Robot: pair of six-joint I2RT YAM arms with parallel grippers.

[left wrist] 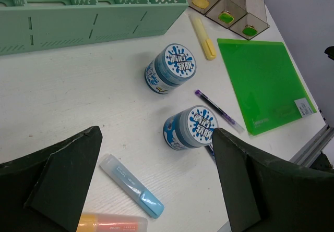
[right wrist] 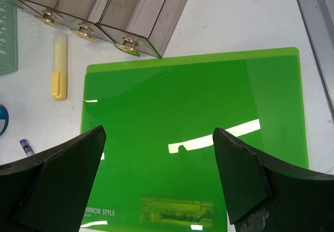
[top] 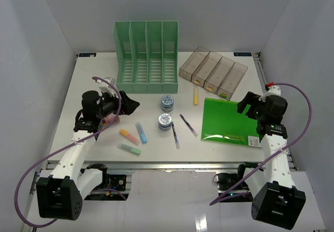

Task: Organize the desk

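Top external: white tabletop (top: 99,68) fills view, strewn with jars (top: 164,121), pens (top: 176,134), folder (top: 229,121); rack (top: 146,55) at back. Left wrist: left fingers (left wrist: 57,185) apart, empty, above blue highlighter (left wrist: 133,186), likely next pick. Right wrist: right fingers (right wrist: 62,174) apart, empty, over folder.

Bright even overhead light, faint shadows on the desk (top: 88,68), white glare streaks mid-frame on the green folder (right wrist: 193,96)

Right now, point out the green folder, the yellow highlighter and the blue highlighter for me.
green folder (top: 229,120), top external view, middle of its cover
yellow highlighter (top: 196,96), top external view, middle of its barrel
blue highlighter (left wrist: 131,186), left wrist view, middle of its barrel
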